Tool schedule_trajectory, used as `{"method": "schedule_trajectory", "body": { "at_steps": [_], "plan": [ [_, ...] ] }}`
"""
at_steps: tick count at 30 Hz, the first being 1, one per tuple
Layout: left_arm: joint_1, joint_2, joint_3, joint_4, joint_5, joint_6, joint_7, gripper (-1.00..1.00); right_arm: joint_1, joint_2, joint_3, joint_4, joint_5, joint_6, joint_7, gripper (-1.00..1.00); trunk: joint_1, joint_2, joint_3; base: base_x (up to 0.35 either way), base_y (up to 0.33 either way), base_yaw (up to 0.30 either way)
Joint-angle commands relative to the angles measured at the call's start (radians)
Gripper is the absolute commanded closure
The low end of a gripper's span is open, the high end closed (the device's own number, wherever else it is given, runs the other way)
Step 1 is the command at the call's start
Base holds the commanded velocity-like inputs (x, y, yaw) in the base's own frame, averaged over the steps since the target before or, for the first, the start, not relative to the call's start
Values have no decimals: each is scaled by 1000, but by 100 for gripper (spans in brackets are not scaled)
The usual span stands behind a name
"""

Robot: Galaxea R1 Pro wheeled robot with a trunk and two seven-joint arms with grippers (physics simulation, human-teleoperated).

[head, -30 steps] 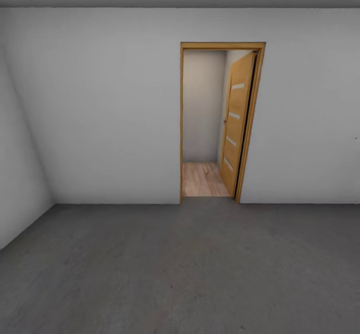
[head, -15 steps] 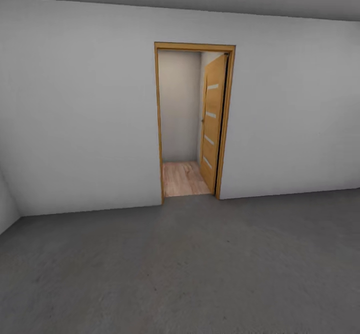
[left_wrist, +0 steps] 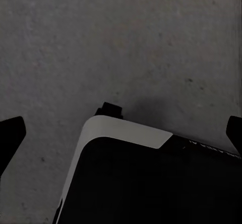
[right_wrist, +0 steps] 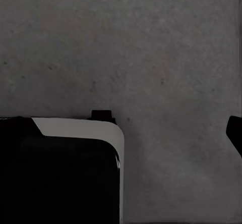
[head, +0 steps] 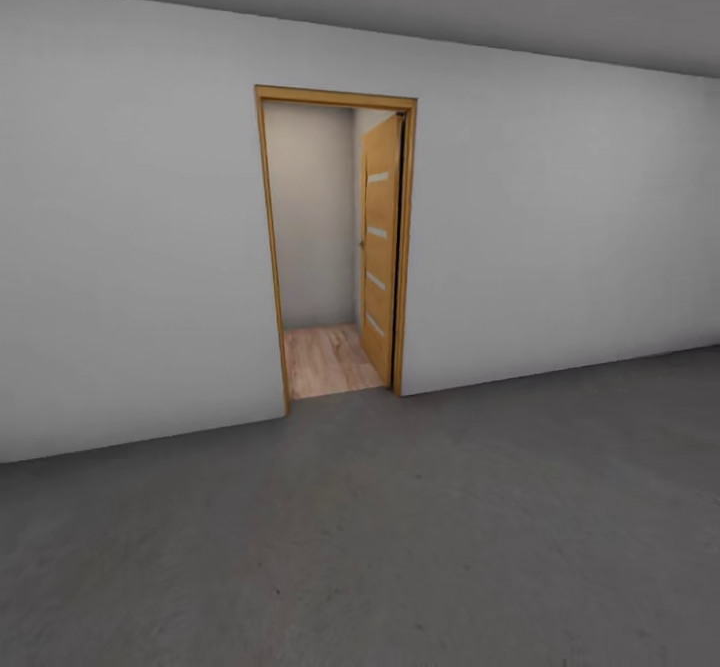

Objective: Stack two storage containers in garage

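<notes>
Task status: the robot stands in the garage, and neither storage container is in view, so their location cannot be told from these pictures. Judged from this, it cannot be told whether a container is yet set on the floor here, or how much of the placing and the stacking remains to be done.

Left tool (left_wrist: 121, 130): the two dark fingertips sit at opposite edges of the left wrist view, spread wide, with nothing between them. Right tool: one dark fingertip (right_wrist: 235, 133) shows at the picture edge; the opening cannot be told, and no object is seen in its grip. Below both wrists lies a corner of the robot base (left_wrist: 126, 133), black with a rounded white edge.

The floor (head: 420, 537) is dark grey concrete, rough and matte, faintly mottled.

Far: a plain, smooth white wall (head: 140, 247). Left of centre, a wood-framed doorway (head: 335, 247) stands open; its wood-panelled door (head: 378, 257), with pale horizontal inserts, is swung inward. Beyond it, light wood plank flooring (head: 325, 357) begins.
</notes>
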Motion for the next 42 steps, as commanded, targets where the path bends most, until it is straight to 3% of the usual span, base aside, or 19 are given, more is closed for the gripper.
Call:
{"method": "schedule_trajectory", "body": {
  "at_steps": [1,10,17,42],
  "plan": [
    [0,0,-9,0,8,-2,3,-100,-2,0,-8,3,11,-5,-4,-100,0,-1,-1,0,0,-286],
    [0,0,-9,0,8,-2,3,-100,-1,0,-8,3,11,-5,-4,-100,0,-1,6,0,0,-277],
    [0,-1,-10,0,5,-2,2,-100,-1,-2,-7,3,12,-3,-4,-100,0,-1,7,77,0,-75],
    [0,-3,-12,0,-6,-1,1,-100,-2,-3,-2,2,18,1,-14,-100,0,-1,7,314,0,-2]
  ]
}}
